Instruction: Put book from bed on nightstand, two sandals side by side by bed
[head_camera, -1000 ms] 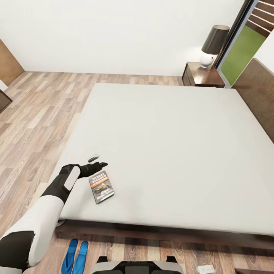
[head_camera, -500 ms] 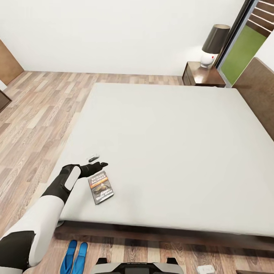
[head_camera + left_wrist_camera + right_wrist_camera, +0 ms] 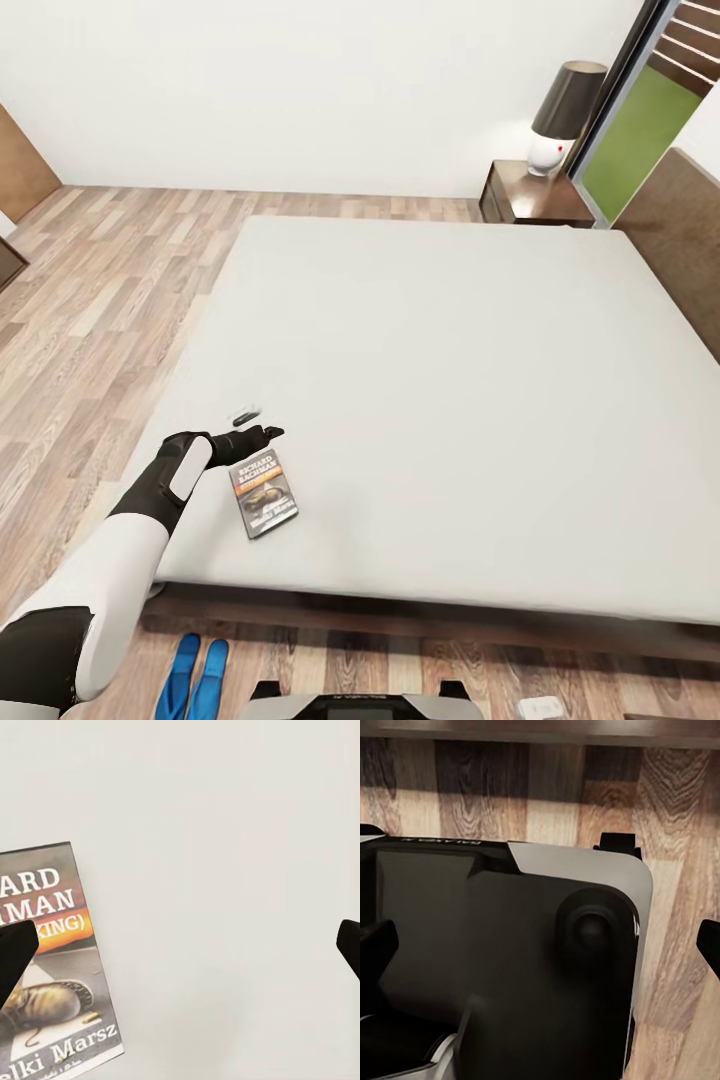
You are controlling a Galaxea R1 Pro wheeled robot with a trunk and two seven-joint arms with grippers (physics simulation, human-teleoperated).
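A: Where's the book (image 3: 265, 495)?
B: On the bed (image 3: 450, 400), near its front left corner. The left gripper (image 3: 262, 434) hangs just behind it, over the mattress.
A: And the sandals (image 3: 197, 675)?
B: On the floor (image 3: 90, 300) in front of the bed, side by side, left of the robot base (image 3: 355, 705).
A: The nightstand (image 3: 532, 198)?
B: Beyond the bed's far right corner, against the wall, with a lamp (image 3: 560, 115) on it. The headboard (image 3: 680, 240) runs along the bed's right side.
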